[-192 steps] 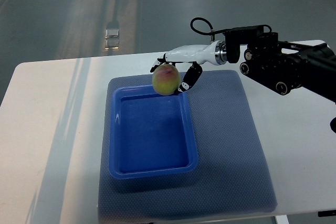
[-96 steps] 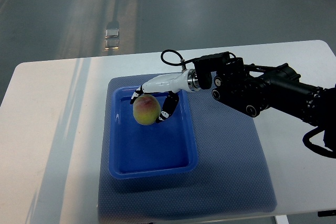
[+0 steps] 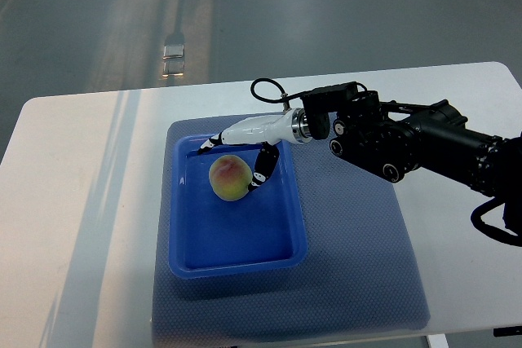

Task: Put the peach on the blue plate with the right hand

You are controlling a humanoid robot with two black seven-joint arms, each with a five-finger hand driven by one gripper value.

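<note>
I note right hand [image 3: 236,152] fingers now spread, grip released; peach [image 3: 229,178] dropped onto blue plate [image 3: 236,238] floor. Placement looks done.

Your right arm [image 3: 416,144] enters from the right edge and extends leftward. Your right hand [image 3: 245,146] is palm-down, its fingers [image 3: 263,170] spread and gripping nothing.
</note>
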